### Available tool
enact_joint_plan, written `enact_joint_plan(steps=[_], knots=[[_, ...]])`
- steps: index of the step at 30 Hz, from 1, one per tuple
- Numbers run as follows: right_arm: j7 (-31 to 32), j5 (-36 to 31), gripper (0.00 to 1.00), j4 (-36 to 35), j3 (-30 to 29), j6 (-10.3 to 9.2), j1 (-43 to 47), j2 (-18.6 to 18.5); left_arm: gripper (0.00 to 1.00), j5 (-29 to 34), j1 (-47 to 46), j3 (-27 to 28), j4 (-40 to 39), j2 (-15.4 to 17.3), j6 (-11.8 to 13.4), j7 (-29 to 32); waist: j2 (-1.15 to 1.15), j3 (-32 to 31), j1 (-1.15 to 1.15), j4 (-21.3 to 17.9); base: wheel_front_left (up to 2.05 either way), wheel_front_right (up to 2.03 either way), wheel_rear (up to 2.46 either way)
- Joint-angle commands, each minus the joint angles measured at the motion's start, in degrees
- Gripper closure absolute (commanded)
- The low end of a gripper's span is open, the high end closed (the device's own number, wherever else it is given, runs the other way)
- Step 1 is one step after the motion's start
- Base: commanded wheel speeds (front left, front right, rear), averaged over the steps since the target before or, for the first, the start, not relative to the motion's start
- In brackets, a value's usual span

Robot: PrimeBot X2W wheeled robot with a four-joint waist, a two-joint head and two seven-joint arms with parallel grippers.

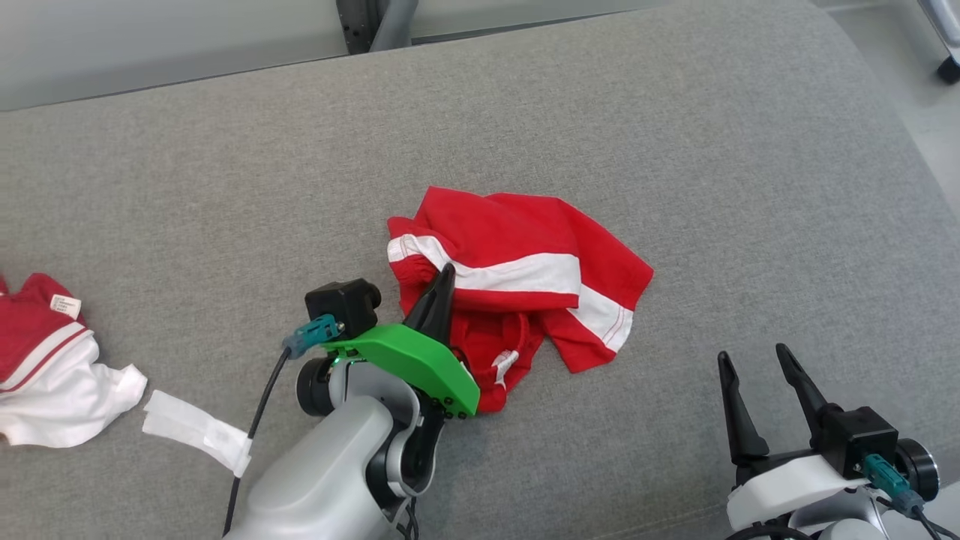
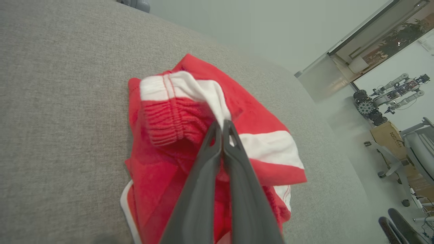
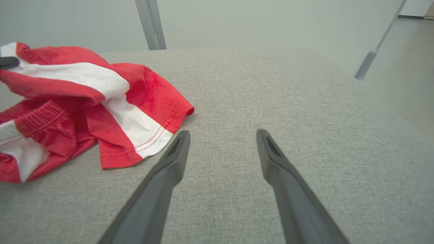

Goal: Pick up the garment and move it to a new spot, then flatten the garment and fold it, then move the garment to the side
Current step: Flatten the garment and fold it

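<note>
left gripper (image 1: 447, 271) pinching crumpled red garment (image 1: 525, 247) at its white band, right gripper (image 1: 752, 352) spread, near its hem

Grey fabric cushion (image 1: 675, 150), red-and-white garment (image 1: 525, 255) crumpled mid-surface, another red-white cloth (image 1: 52, 375) and white strip (image 1: 195, 431) at left

Your left arm: pale grey forearm (image 1: 330, 472), green bracket (image 1: 409, 360) with dark screws (image 1: 451, 406), black camera block (image 1: 341, 304), teal plug (image 1: 315, 330), black cable (image 1: 259, 412). Left gripper (image 1: 446, 274): long dark fingers (image 1: 439, 300). Your right gripper (image 1: 753, 352): matching fingers, white housing (image 1: 780, 480), identical camera and plug.
</note>
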Motion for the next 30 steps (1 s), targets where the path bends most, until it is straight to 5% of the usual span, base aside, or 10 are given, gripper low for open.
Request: enact_joint_plan(steps=[1,2,3,4,5,12,19,25,30], knots=[[-0.4,-0.4,0.00,0.1,-0.1,-0.02,0.7,-0.2,1.00,0.6,1.2,0.3,-0.4,-0.2,-0.8,-0.5,0.00,-1.1,0.00,1.3,0.00,0.00,0.00],[-0.4,-0.6,0.00,0.1,-0.2,-0.02,0.8,-0.2,0.82,0.7,1.6,0.3,-0.9,-0.6,-1.3,-0.7,0.00,-1.2,0.00,1.6,0.00,0.00,0.00],[-0.4,-0.8,0.00,0.0,-0.2,-0.02,1.0,-0.2,0.53,0.4,2.3,0.5,-1.5,-1.0,-2.0,-0.9,0.00,-1.4,0.00,1.9,0.00,0.00,0.00],[-0.4,-1.1,0.00,-0.1,-0.4,-0.02,1.1,-0.2,0.06,-0.2,2.9,0.5,-2.2,-1.4,-3.1,-0.8,0.00,-1.5,0.00,2.2,0.00,0.00,0.00],[-0.4,-1.3,0.00,-0.1,-0.4,-0.02,1.1,-0.2,0.00,-0.6,3.5,0.3,-2.7,-1.5,-4.0,-0.8,0.00,-1.7,0.00,2.4,0.00,0.00,0.00],[-0.4,-2.8,0.00,-0.5,-1.5,-0.02,2.8,-0.2,0.00,-3.6,9.4,-1.0,-9.4,-0.5,-8.3,-0.1,0.00,-3.7,0.00,4.1,0.00,0.00,0.00],[-0.4,-3.8,0.00,-0.5,-2.6,-0.02,4.4,-0.2,0.00,-2.1,16.3,0.2,-14.6,3.1,-7.3,-0.9,0.00,-6.2,0.00,5.6,0.00,0.00,0.00],[-0.4,-3.9,0.00,-1.4,-3.6,-0.02,6.1,-0.2,0.00,10.3,26.3,16.7,-21.5,5.3,-4.3,-1.2,0.00,-9.0,0.00,7.0,0.00,0.00,0.00],[-0.4,-4.0,0.00,-3.4,-3.6,-0.02,6.8,-0.2,0.00,22.0,35.2,31.7,-25.2,5.0,-7.8,-1.3,0.00,-9.8,0.00,8.2,0.00,0.00,0.00]])
